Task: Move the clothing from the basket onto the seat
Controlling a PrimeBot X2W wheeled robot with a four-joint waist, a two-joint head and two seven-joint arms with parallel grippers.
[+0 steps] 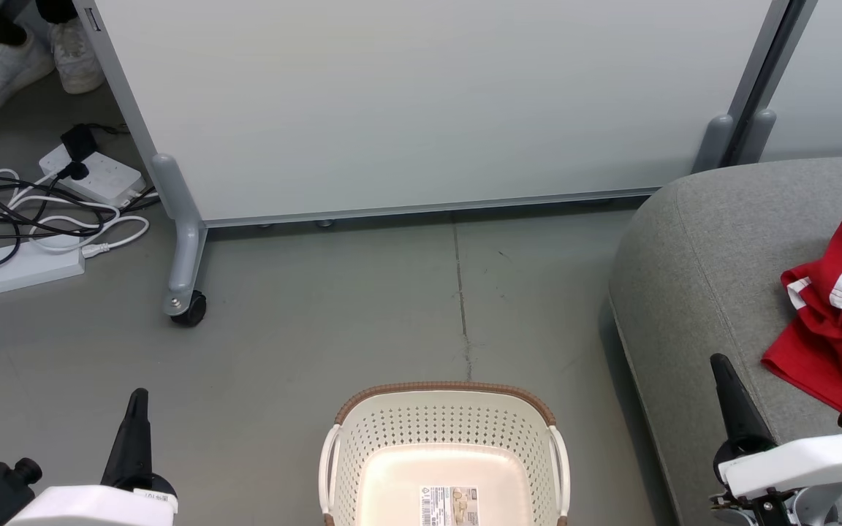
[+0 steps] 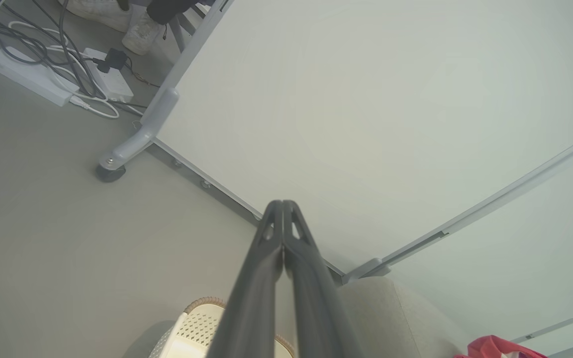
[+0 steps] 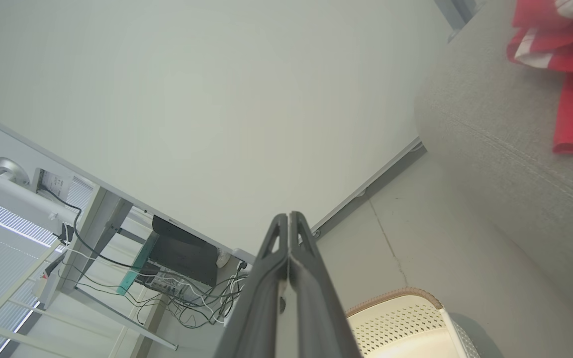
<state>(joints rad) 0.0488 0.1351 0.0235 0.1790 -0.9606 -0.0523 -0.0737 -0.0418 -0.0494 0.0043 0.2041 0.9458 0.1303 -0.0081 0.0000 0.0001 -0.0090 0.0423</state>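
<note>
Nearest, left gripper (image 1: 137, 400) and right gripper (image 1: 721, 365) are closed, empty. Cream perforated plastic basket (image 1: 444, 388) looks bare; red-and-white fabric clothing (image 1: 841, 321) lies right on grey upholstered seat (image 1: 691, 277); seemingly finished.

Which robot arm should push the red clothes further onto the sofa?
Right, probably. The right gripper is by the sofa, near the clothes; the left gripper is left of the basket.

The clothing (image 1: 827, 325) runs off the head view's right edge; the basket (image 1: 444, 422) (print on its label (image 1: 449, 505) too small to read) is cropped below.
</note>
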